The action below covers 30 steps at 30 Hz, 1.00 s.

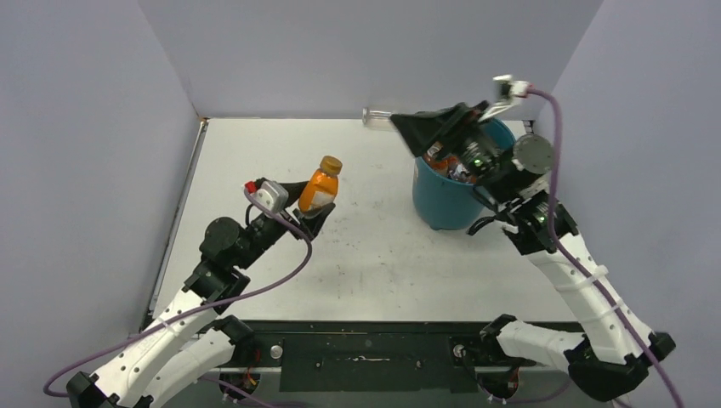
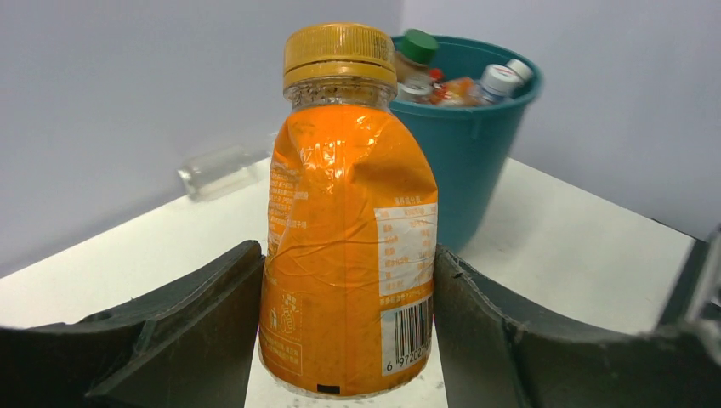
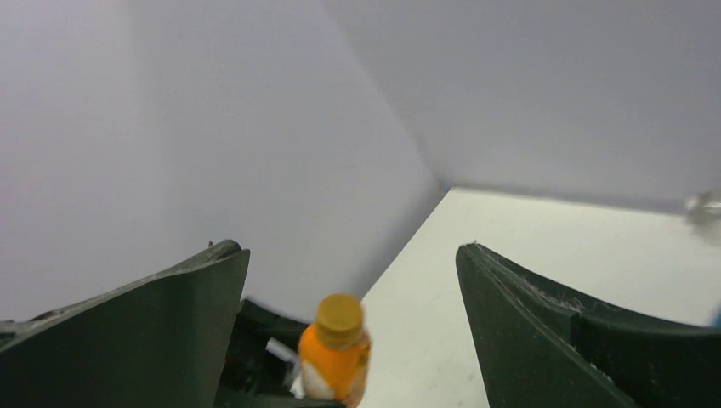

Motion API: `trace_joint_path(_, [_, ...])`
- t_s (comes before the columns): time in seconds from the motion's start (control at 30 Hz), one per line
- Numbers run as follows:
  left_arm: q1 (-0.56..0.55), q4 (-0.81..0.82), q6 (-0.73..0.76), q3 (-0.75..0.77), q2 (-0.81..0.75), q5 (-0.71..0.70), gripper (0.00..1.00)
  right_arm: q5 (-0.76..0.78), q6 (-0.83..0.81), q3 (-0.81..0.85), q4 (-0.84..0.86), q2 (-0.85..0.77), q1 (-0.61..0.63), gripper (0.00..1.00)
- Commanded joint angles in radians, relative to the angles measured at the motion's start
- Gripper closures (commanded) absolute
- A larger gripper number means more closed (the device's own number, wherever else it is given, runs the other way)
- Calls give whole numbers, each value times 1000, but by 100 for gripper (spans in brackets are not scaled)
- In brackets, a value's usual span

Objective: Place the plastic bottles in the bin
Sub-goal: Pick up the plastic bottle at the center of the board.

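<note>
Well left of the teal bin point(image 1: 442, 204), the left gripper point(image 1: 316, 202) clamps an upright orange bottle point(image 1: 320, 187), while the right gripper point(image 1: 425, 132) hangs wide open and empty over the bin.

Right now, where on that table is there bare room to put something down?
Bare: the back-left corner, between walls and orange bottle; the near middle, between that bottle and the bin. Crowded: the bin, heaped with bottles, the right arm over it.

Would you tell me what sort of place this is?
Probably a robotics lab test cell: plain grey walls enclose a white table, a left arm and a right arm are bolted at its near edge, and a teal bin holds plastic bottles.
</note>
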Motion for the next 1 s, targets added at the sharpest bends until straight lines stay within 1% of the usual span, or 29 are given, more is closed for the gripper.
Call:
trace_joint_path(0.0, [-56,159,-26,-102,-110,100,72,398,-398,106,-146,75,390,2])
trace_joint_path(0.03, [-72,168,-15,-123,-131,81,72,506,-468,93,-149,80,511,2])
trace_joint_path(0.1, [-106,181,-5,-157,-165,42,72,684,-553,16,-87,62,639,3])
trace_joint_path(0.13, [-119,184,-1,-175,-180,29,71,703,-573,-37,-36,40,677,3])
trace_joint_path(0.2, [-150,208,10,-214,-207,-1,72,689,-580,-153,92,-19,716,4])
trace_joint_path(0.27, [-176,220,34,-237,-223,-26,72,663,-548,-227,159,-48,722,5])
trace_joint_path(0.3, [-187,218,40,-238,-228,-38,71,654,-518,-240,164,-46,723,5])
trace_joint_path(0.43, [-213,215,57,-244,-242,-54,72,638,-447,-251,150,-22,723,5])
trace_joint_path(0.53, [-225,221,60,-246,-248,-51,72,640,-426,-228,119,16,724,3])
trace_joint_path(0.63, [-228,218,61,-248,-254,-50,72,601,-399,-218,113,41,724,1])
trace_joint_path(0.77, [-230,223,61,-249,-258,-39,72,531,-348,-199,107,76,723,7])
trace_joint_path(0.83, [-230,224,62,-250,-257,-27,72,509,-322,-202,116,85,720,12])
trace_joint_path(0.9, [-231,227,63,-252,-260,-14,72,480,-283,-206,124,95,707,20])
trace_joint_path(0.97, [-232,235,63,-255,-261,0,72,434,-245,-219,143,101,683,30])
